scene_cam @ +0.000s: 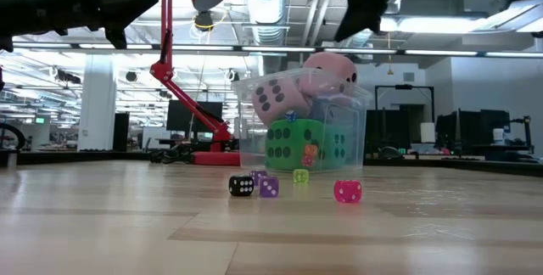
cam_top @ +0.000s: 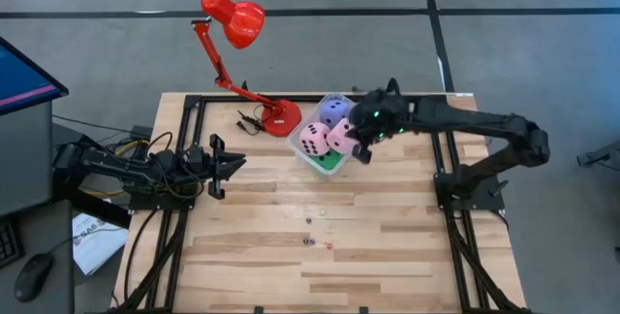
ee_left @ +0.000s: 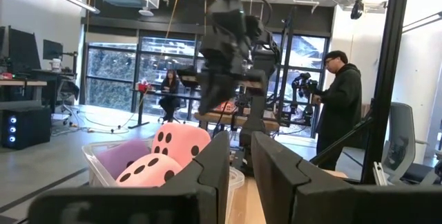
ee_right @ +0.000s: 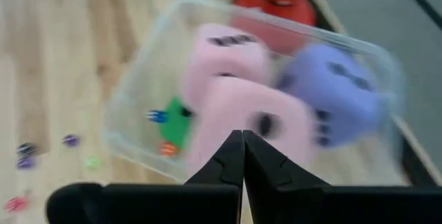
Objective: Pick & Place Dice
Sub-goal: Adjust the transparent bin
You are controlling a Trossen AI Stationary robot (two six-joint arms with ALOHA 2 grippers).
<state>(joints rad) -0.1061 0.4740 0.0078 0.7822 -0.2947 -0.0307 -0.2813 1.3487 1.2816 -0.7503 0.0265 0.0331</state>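
Soft pink dice (cam_top: 327,138) heap in a clear plastic tub (cam_top: 308,157); the right tool (cam_top: 360,151), tips together, hovers above.

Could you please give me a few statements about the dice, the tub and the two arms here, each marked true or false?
1. The two pink dice sit in the clear tub. True.
2. The right gripper has its fingers wide open. False: they are shut, above the tub.
3. Several tiny dice lie on the table outside the tub. True.
4. The left gripper holds the purple-blue die. False: it holds nothing, away from the tub, and that die is in the tub.
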